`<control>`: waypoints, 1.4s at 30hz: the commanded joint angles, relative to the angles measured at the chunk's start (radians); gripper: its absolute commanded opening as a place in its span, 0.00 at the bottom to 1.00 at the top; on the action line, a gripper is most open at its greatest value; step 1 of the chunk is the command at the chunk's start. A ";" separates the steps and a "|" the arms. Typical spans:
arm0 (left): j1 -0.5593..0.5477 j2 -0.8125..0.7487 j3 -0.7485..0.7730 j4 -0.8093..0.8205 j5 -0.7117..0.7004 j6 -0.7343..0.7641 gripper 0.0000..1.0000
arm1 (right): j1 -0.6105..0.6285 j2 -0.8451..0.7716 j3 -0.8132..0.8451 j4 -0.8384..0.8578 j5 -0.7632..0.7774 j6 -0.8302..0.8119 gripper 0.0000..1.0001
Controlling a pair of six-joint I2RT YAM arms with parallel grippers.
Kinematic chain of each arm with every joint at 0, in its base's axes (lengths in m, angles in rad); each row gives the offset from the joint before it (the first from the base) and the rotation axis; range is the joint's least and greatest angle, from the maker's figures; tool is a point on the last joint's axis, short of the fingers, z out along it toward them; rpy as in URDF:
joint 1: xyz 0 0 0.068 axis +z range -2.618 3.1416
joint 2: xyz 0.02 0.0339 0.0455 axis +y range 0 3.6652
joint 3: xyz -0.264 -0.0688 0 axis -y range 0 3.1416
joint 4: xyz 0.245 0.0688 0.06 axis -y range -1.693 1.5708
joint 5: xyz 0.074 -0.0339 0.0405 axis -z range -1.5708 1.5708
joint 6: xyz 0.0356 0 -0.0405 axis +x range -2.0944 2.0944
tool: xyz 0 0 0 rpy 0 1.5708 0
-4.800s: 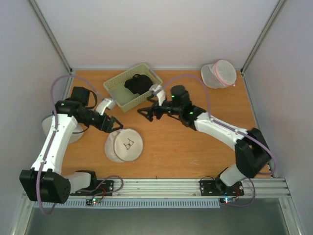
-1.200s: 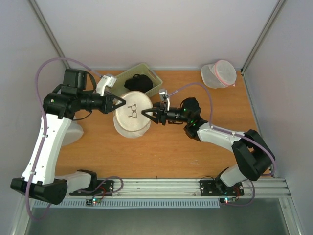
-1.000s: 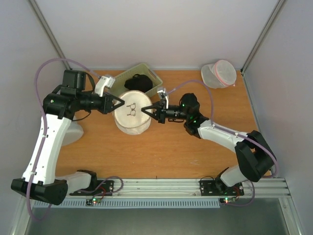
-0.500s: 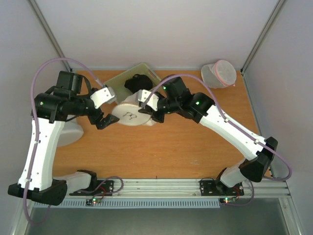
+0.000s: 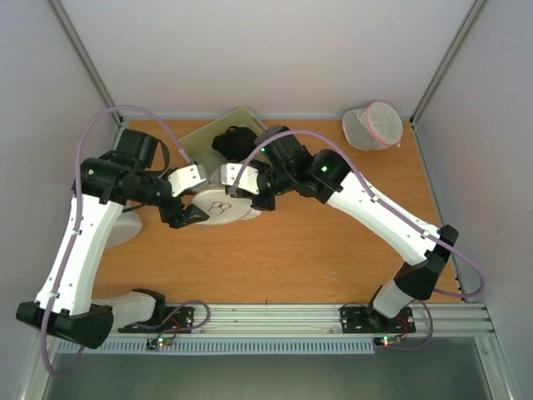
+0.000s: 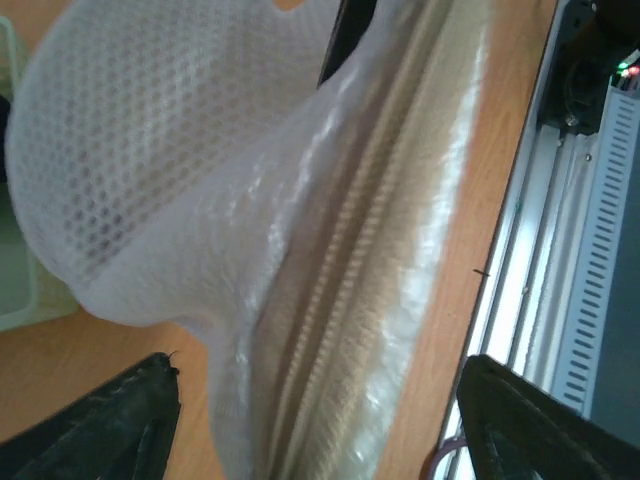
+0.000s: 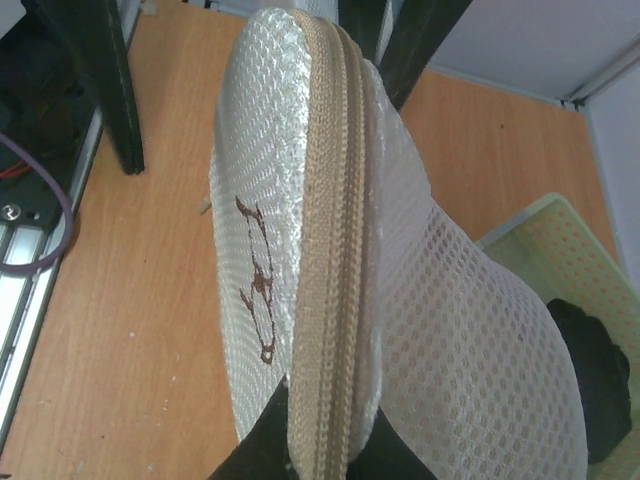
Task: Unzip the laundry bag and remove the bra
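Note:
The laundry bag [image 5: 221, 205], round and cream-white with a small brown drawing on its face, hangs well above the table. My right gripper [image 5: 250, 194] is shut on its right rim; in the right wrist view the fingers [image 7: 250, 455] pinch the beige zip seam [image 7: 325, 300]. My left gripper [image 5: 193, 216] stands open at the bag's left edge. In the left wrist view its fingers [image 6: 105, 425] straddle the seam [image 6: 340, 300] with wood showing on both sides. No zip pull shows. The bra is hidden.
A green basket [image 5: 200, 143] with a black garment [image 5: 236, 142] stands just behind the bag. A white mesh bag with a pink zip [image 5: 373, 125] lies at the back right. A greyish-white bag [image 5: 125, 227] sits under the left arm.
A second ago both grippers held the bag up between them. The left gripper let go and opened, the bag tilted, and the left gripper now straddles its left edge.

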 commanded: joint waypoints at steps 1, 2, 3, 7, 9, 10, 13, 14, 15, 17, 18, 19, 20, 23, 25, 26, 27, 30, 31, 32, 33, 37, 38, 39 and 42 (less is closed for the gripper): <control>-0.005 -0.010 -0.041 0.021 0.036 0.012 0.69 | 0.016 -0.017 0.049 0.005 -0.007 -0.044 0.01; -0.007 -0.010 -0.048 0.043 0.012 0.000 0.63 | 0.017 -0.018 0.052 0.001 -0.010 -0.047 0.01; -0.006 -0.010 -0.056 0.056 -0.006 -0.008 0.55 | 0.017 -0.023 0.053 0.001 -0.014 -0.046 0.01; -0.007 -0.008 -0.075 0.043 0.029 -0.025 0.13 | 0.017 -0.042 0.047 0.028 -0.011 -0.040 0.01; -0.006 -0.012 -0.069 0.044 0.079 -0.048 0.01 | 0.016 -0.054 0.026 0.105 0.070 0.006 0.12; -0.006 -0.016 -0.067 0.064 0.098 -0.076 0.01 | 0.015 -0.068 0.003 0.166 0.136 0.038 0.35; -0.004 -0.025 -0.077 0.207 0.102 -0.327 0.01 | -0.015 -0.124 -0.108 0.384 0.310 0.160 0.69; -0.002 -0.027 -0.085 0.271 0.073 -0.445 0.01 | -0.035 -0.145 -0.134 0.448 0.347 0.208 0.73; 0.004 -0.031 -0.087 0.322 0.033 -0.538 0.01 | -0.055 -0.166 -0.162 0.506 0.386 0.257 0.79; 0.039 -0.033 -0.081 0.380 -0.002 -0.740 0.01 | -0.094 -0.214 -0.217 0.613 0.456 0.371 0.86; 0.063 -0.035 -0.077 0.400 -0.018 -0.824 0.01 | -0.101 -0.241 -0.251 0.662 0.496 0.418 0.88; 0.090 -0.035 -0.069 0.413 -0.034 -0.908 0.01 | -0.102 -0.262 -0.283 0.699 0.523 0.463 0.88; 0.111 -0.032 -0.059 0.417 -0.057 -0.951 0.01 | -0.102 -0.282 -0.318 0.732 0.514 0.500 0.86; 0.150 -0.017 -0.031 0.421 -0.054 -1.066 0.01 | -0.067 -0.323 -0.440 0.847 0.393 0.601 0.75; 0.159 -0.013 -0.027 0.430 -0.028 -1.099 0.01 | 0.017 -0.326 -0.521 0.923 0.354 0.600 0.72; 0.161 -0.012 -0.026 0.434 -0.019 -1.116 0.01 | 0.068 -0.319 -0.551 0.962 0.323 0.598 0.71; 0.165 -0.011 -0.026 0.435 -0.016 -1.125 0.01 | 0.092 -0.308 -0.572 0.993 0.285 0.611 0.70; 0.187 -0.009 -0.022 0.446 0.000 -1.158 0.01 | 0.109 -0.272 -0.637 1.122 0.158 0.729 0.63; 0.192 -0.008 -0.021 0.450 0.010 -1.164 0.01 | 0.117 -0.261 -0.661 1.174 0.146 0.754 0.61; 0.195 -0.009 -0.019 0.455 0.017 -1.166 0.01 | 0.128 -0.252 -0.693 1.220 0.144 0.768 0.60; 0.197 -0.008 -0.017 0.458 0.023 -1.168 0.01 | 0.137 -0.237 -0.712 1.254 0.145 0.772 0.59; 0.200 -0.010 -0.009 0.461 0.036 -1.168 0.01 | 0.142 -0.173 -0.718 1.278 0.139 0.782 0.56; 0.200 -0.010 -0.008 0.461 0.038 -1.166 0.01 | 0.142 -0.158 -0.715 1.276 0.136 0.782 0.55; 0.201 -0.010 -0.007 0.461 0.037 -1.164 0.01 | 0.140 -0.144 -0.713 1.276 0.135 0.783 0.54; 0.201 -0.010 -0.008 0.465 0.047 -1.165 0.01 | 0.137 -0.116 -0.707 1.293 0.139 0.791 0.52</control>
